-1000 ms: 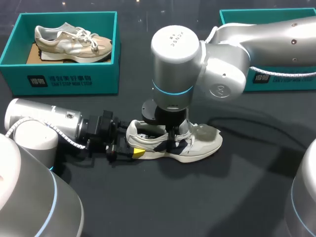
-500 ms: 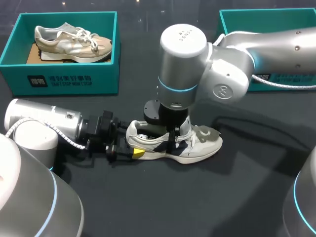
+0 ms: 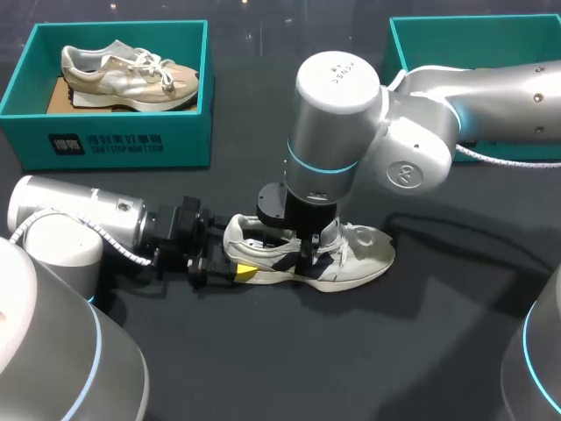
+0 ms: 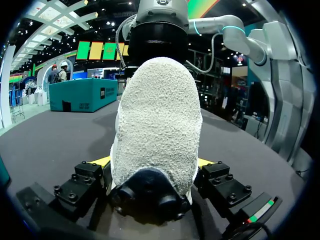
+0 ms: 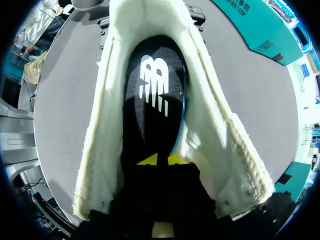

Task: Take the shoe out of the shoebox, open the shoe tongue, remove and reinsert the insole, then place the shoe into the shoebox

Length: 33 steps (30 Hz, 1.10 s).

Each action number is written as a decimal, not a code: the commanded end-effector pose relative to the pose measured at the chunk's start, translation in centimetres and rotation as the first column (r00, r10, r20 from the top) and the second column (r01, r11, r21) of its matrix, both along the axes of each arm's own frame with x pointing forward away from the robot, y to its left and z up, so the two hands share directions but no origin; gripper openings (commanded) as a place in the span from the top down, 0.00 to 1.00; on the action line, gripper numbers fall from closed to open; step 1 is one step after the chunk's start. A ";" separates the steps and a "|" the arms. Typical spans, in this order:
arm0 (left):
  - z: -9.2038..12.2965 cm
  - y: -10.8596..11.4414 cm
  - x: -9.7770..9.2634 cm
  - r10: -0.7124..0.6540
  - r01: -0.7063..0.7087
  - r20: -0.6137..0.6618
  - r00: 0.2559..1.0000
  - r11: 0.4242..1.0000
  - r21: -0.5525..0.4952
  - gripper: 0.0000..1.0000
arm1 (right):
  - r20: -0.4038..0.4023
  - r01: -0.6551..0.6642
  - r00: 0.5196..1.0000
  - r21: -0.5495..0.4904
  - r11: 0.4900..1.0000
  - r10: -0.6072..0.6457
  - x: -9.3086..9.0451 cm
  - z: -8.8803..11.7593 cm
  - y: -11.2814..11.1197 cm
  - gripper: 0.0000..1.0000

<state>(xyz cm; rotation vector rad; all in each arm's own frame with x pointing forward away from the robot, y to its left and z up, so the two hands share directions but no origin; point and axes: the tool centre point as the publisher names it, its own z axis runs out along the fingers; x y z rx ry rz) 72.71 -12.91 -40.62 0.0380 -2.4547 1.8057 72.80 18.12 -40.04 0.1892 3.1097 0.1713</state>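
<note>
- At the upper left of the head view, a teal shoebox (image 3: 114, 145) holds a beige shoe (image 3: 130, 74). Neither has shifted over the last second.
- At the lower left, our left arm (image 3: 79, 219) lies low over the tabletop (image 3: 394, 351). Our left claw (image 3: 235, 263) is clamped on the heel (image 4: 155, 125) of the white shoe (image 3: 355, 254). In the left wrist view its fingers (image 4: 85, 182) press the heel from both sides. This grip has not moved.
- The white shoe stands upright on the tabletop at the middle of the frame, outside either box, toe pointing right. It sits where it did a second ago.
- Our right claw (image 5: 157, 161) reaches down into the shoe's opening, its yellow tips together against the black insole (image 5: 152, 90), which lies inside the shoe. We cannot tell whether they pinch any of the insole's edge.
- What has changed is our right arm (image 3: 412, 149). Its large upper joint has swung rightward across the frame while the claw stayed inside the shoe.
- We judge this a re-angling of the wrist during the insole step, with the left claw steadying the shoe. We cannot say whether the insole is about to come out or is being seated again.
- At the upper right, a second shoebox (image 3: 412, 35) is partly hidden behind the right arm. Putting the shoe away is not yet done.
</note>
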 end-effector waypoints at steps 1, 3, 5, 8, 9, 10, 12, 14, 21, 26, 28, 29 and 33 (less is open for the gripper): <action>-0.3 0.0 0.2 0.003 -0.003 -0.001 1.000 1.000 0.001 1.00 | 0.047 -0.018 0.999 0.065 0.998 0.015 -2.3 -0.2 -0.7 1.00; -0.3 0.0 0.2 0.003 -0.003 -0.001 1.000 1.000 0.001 1.00 | 0.070 -0.037 0.997 0.089 0.995 0.031 -2.2 0.7 -0.9 1.00; -0.3 0.0 0.2 0.003 -0.003 -0.001 1.000 1.000 0.001 1.00 | 0.092 -0.060 0.995 0.120 0.991 0.049 -2.0 1.6 -1.2 1.00; -0.3 0.0 0.2 0.003 -0.003 -0.001 1.000 1.000 0.001 1.00 | 0.120 -0.086 0.990 0.140 0.986 0.069 -1.8 2.5 -1.5 1.00; -0.3 0.0 0.2 0.003 -0.003 -0.001 1.000 1.000 0.001 1.00 | 0.133 -0.095 0.988 0.146 0.985 0.076 -1.8 2.7 -1.6 1.00; -0.3 0.0 0.2 0.003 -0.003 -0.001 1.000 1.000 0.001 1.00 | 0.140 -0.100 0.987 0.152 0.983 0.079 -1.7 2.9 -1.7 1.00; -0.3 0.0 0.2 0.003 -0.003 -0.001 1.000 1.000 0.001 1.00 | 0.160 -0.117 0.983 0.167 0.979 0.090 -1.6 3.2 -1.8 1.00; -0.3 0.0 0.2 0.003 -0.003 -0.001 1.000 1.000 0.001 1.00 | 0.175 -0.135 0.979 0.183 0.974 0.103 -1.3 3.6 -1.9 1.00; -0.3 0.0 0.2 0.003 -0.003 -0.001 1.000 1.000 0.001 1.00 | 0.230 -0.205 0.962 0.257 0.944 0.146 -0.7 4.3 -2.3 1.00; -0.3 0.0 0.2 0.003 -0.003 -0.001 1.000 1.000 0.001 1.00 | 0.256 -0.239 0.953 0.296 0.925 0.164 -0.6 4.6 -2.9 1.00; -0.3 0.0 0.2 0.003 -0.003 -0.001 1.000 1.000 0.001 1.00 | 0.260 -0.248 0.951 0.313 0.917 0.169 -0.5 4.7 -3.2 1.00; -0.3 0.0 0.2 0.003 -0.003 -0.001 1.000 1.000 0.001 1.00 | 0.272 -0.262 0.946 0.326 0.908 0.175 -0.5 4.7 -3.3 1.00; -0.3 0.0 0.2 0.003 -0.003 -0.001 1.000 1.000 0.001 1.00 | 0.290 -0.290 0.938 0.350 0.891 0.192 -0.3 5.1 -3.6 1.00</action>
